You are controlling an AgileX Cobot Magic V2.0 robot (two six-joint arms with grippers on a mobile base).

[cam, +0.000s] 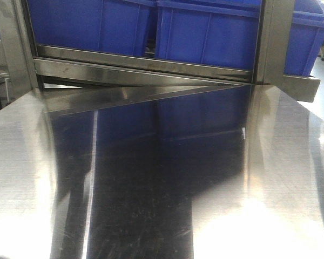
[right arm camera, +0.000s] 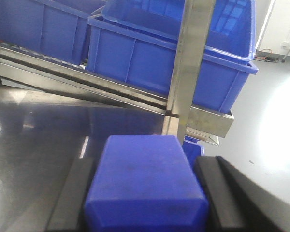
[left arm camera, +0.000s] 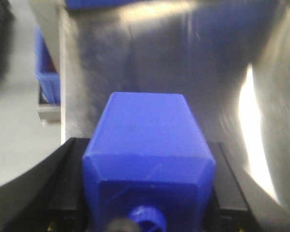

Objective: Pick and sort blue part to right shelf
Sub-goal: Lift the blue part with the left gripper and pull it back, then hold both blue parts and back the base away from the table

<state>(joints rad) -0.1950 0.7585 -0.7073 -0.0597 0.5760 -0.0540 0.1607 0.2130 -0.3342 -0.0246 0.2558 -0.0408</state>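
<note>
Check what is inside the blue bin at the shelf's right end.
Only the blue bin's bare inner walls show; no contents visible. Its front wall and the shelf post hide its floor.

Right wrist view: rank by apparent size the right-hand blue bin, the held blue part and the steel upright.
1. blue bin
2. blue part, which looks large only because it is close to the camera
3. steel upright

Left gripper (left arm camera: 147, 164), right gripper (right arm camera: 145, 169) clamped (fingers (right arm camera: 70, 198) spread wide).

You get white glare on the polished steel tabletop (cam: 270, 226); your left wrist view blurs only in the background.
</note>
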